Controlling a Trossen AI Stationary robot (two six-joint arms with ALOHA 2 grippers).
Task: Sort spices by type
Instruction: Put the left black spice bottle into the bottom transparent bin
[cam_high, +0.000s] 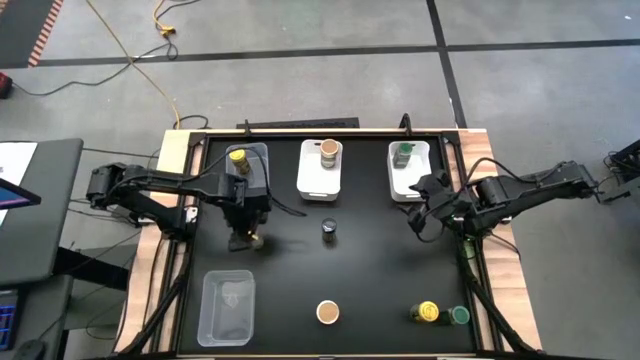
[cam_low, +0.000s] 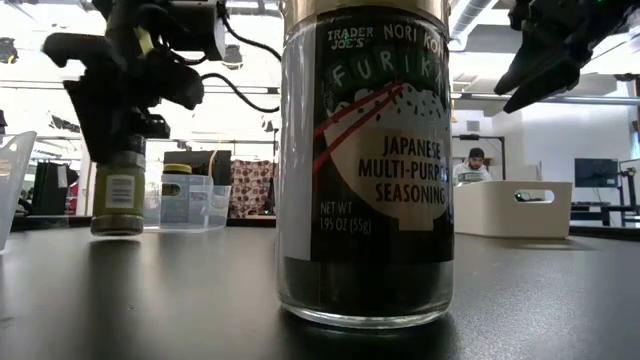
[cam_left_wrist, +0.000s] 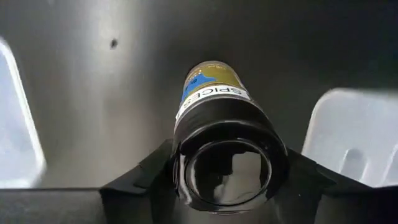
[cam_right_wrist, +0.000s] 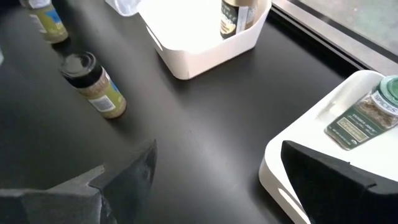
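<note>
Our left end effector is pinched on the dark cap of a spice jar. That jar stands upright on the surface in its left half, long axis vertical, straight under the wrist. The coming move turns on where it goes. The clear bin at the far left corner lies just beyond it and holds a yellow-topped jar. The empty clear bin at the near left corner lies farther off on the other side. We judge the empty one the likelier home for a dark-capped type.

Farther out, a second dark-topped jar stands loose at the middle. The furikake seasoning jar stands by the near edge. A yellow-topped loose jar and a green-topped loose jar stand side by side toward the near right corner.

Along the far edge, the middle white bin holds a tan-topped jar. The right white bin holds a green-topped jar lying down. Our right end effector waits beside that bin with its fingers spread.
</note>
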